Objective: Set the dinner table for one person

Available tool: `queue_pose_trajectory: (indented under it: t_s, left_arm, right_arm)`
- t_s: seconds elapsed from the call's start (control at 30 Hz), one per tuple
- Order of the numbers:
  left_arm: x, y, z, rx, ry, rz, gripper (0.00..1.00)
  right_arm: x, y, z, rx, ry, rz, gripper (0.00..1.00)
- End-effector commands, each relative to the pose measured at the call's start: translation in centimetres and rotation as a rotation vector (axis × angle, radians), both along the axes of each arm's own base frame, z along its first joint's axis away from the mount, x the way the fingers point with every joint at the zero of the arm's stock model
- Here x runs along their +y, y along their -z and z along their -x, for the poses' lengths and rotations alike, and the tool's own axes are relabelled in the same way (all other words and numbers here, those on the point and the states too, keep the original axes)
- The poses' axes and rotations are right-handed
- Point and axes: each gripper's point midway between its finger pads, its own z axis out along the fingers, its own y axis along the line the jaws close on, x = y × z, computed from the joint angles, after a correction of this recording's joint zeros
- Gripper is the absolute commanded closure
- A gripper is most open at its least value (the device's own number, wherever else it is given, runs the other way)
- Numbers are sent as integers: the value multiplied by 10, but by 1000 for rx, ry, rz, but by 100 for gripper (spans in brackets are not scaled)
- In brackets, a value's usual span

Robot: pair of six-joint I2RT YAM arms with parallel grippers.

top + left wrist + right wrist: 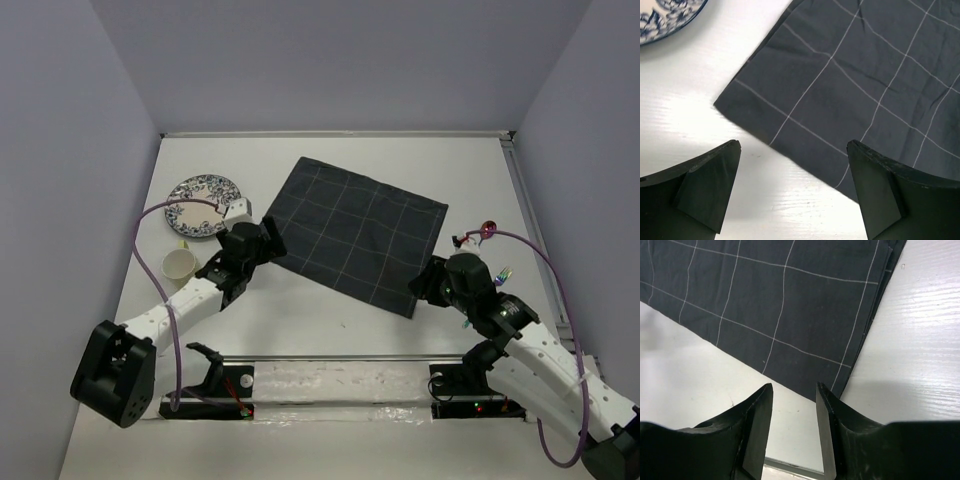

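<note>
The dinner table (pixel 330 320) is the big white slab filling the floor of the booth, with both arms bolted at its near edge. It looks hard, flat and smooth, and I'd say far too heavy and fixed to be gripped at all. It is there to be laid on, and light things would probably slide easily across that matte top. Anything worth grasping is what lies on it.

One dark grey checked placemat (pixel 355 232) lies flat near the middle, turned askew to the table's edges. It looks soft and thin, so a corner or an edge would be the place to pinch it. One blue-patterned plate (pixel 203 205) sits at the far left, and one pale cup (pixel 179 264) is just nearer than that.

By the right arm there are at least two small colourful items (pixel 487 232); I cannot tell what they are.

The left gripper (pixel 792 150) hangs over the mat's near-left corner, fingers spread wide and empty. The right gripper (pixel 794 390) hovers at the near-right corner, its fingers a narrow gap apart with nothing between them.
</note>
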Motion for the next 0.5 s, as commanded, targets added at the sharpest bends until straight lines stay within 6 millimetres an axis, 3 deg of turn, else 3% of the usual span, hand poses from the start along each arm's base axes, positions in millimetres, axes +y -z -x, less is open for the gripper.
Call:
queue_pose_trajectory:
  t_s: [0.0, 0.07, 0.2, 0.3, 0.47]
  left_arm:
    - [13, 0, 4, -69, -101, 67, 1]
    - [23, 10, 7, -68, -145, 51, 1]
    - [41, 27, -6, -33, -205, 26, 5]
    - [44, 40, -14, -3, -210, 48, 9]
    - [51, 53, -28, 23, -237, 42, 24]
  right_arm:
    - [2, -19, -6, -58, 13, -27, 54]
    - [3, -21, -6, -63, 10, -36, 54]
    - [11, -18, -7, -55, -15, -57, 55]
    - [16, -14, -5, -46, -39, -72, 55]
    - [16, -10, -2, -51, -47, -83, 56]
